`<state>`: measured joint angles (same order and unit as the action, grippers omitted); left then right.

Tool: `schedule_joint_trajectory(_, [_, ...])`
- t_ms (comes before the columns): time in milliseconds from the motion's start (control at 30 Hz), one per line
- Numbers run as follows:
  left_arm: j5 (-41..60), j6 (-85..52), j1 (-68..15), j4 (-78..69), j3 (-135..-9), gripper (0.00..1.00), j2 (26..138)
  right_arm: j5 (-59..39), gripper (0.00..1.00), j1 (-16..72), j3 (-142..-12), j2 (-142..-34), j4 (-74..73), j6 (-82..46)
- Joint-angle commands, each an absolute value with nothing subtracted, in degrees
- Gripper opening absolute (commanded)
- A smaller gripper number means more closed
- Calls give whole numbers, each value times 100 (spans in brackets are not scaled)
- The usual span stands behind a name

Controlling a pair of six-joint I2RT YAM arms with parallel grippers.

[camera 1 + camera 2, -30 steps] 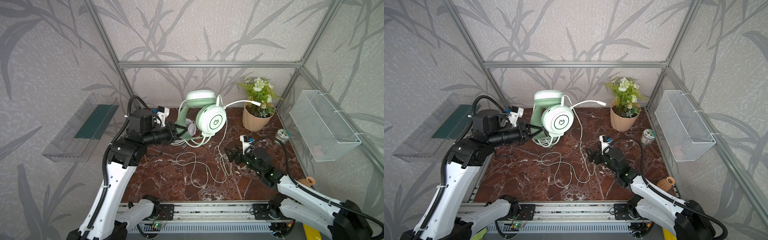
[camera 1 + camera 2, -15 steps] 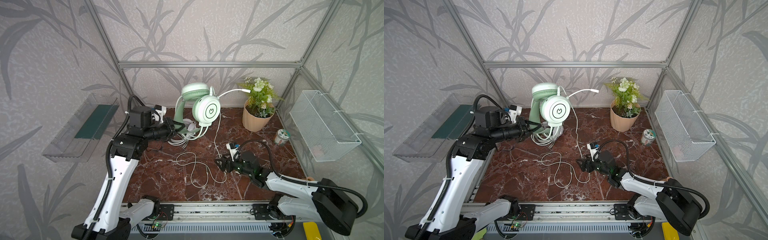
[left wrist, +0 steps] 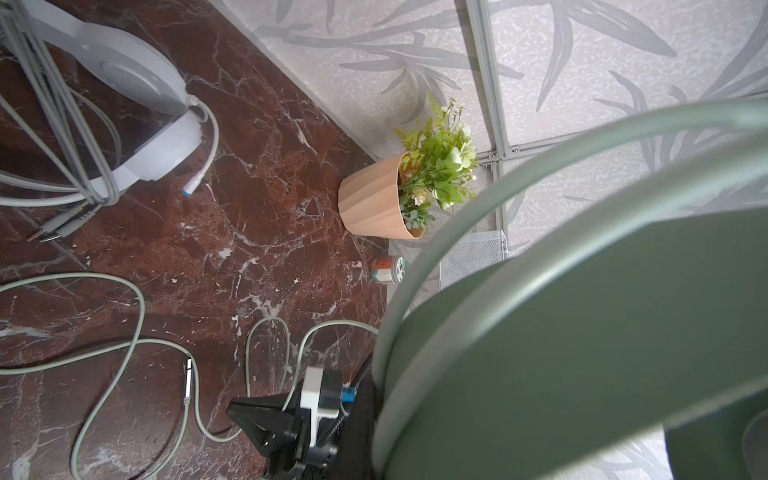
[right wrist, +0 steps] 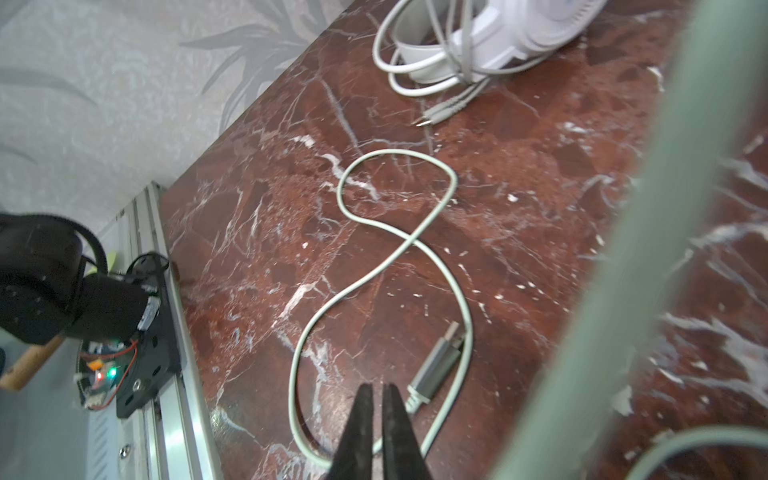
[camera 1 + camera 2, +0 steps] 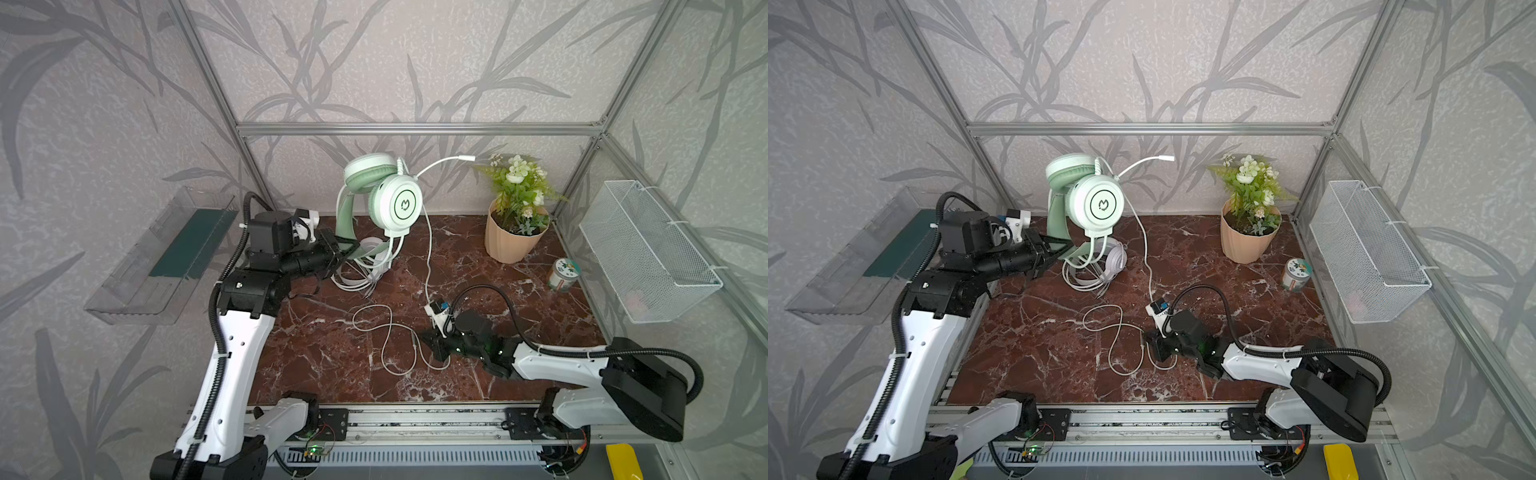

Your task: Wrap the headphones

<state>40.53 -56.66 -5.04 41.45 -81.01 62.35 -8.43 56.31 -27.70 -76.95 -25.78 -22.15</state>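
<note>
My left gripper (image 5: 345,250) is shut on the headband of the pale mint headphones (image 5: 400,203), holding them up above the table's back with the ear cups on top. That headband (image 3: 582,332) fills the right half of the left wrist view and hides one of the left jaws. The mint cable (image 5: 388,332) hangs from the ear cup and lies looped on the marble. My right gripper (image 4: 376,388) is low over the table, just above this cable (image 4: 374,274) beside its metal plug (image 4: 436,365). The white headphones (image 5: 1113,259) lie on the table under the mint ones, their cable coiled around them.
A potted plant (image 5: 513,232) stands at the back right, a small tin (image 5: 562,274) in front of it. A wire basket (image 5: 648,249) hangs on the right wall and a clear tray (image 5: 166,253) on the left wall. A metal rail (image 5: 415,419) runs along the front.
The right gripper has moved left and down to just above the cable loop and closed from open. The left gripper has lifted the mint headphones higher and slightly left.
</note>
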Motion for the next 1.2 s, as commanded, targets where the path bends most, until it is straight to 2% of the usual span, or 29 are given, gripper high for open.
schedule_joint_trajectory(0, [4085,-5954,-359,3771,-8012,0,6132,-575,3,6130,-3051,-7495,-1936,-1896])
schedule_joint_trajectory(33, [3953,-5855,-343,3895,-8028,0,6158,-526,0,6273,-3111,-7438,-1766,-1873])
schedule_joint_trajectory(367, [2318,-4649,-386,4964,-8011,0,6424,-413,0,7503,-4483,-6813,353,-1012])
schedule_joint_trajectory(533, [1725,-4216,-662,5100,-7565,0,6562,-432,0,7815,-5163,-6637,782,-368])
schedule_joint_trajectory(733, [996,-3698,-1312,5170,-7151,0,6758,-370,0,7854,-6254,-6765,1813,333])
schedule_joint_trajectory(867, [717,-3240,-1548,5265,-6986,0,6762,245,0,7851,-6855,-6796,2538,1018])
schedule_joint_trajectory(1033, [903,-2631,-1756,5238,-6605,0,6517,1037,0,7765,-7401,-6714,2978,1788])
schedule_joint_trajectory(1167, [1240,-2293,-1927,5239,-6302,0,6193,792,0,7209,-7761,-6775,3414,1951])
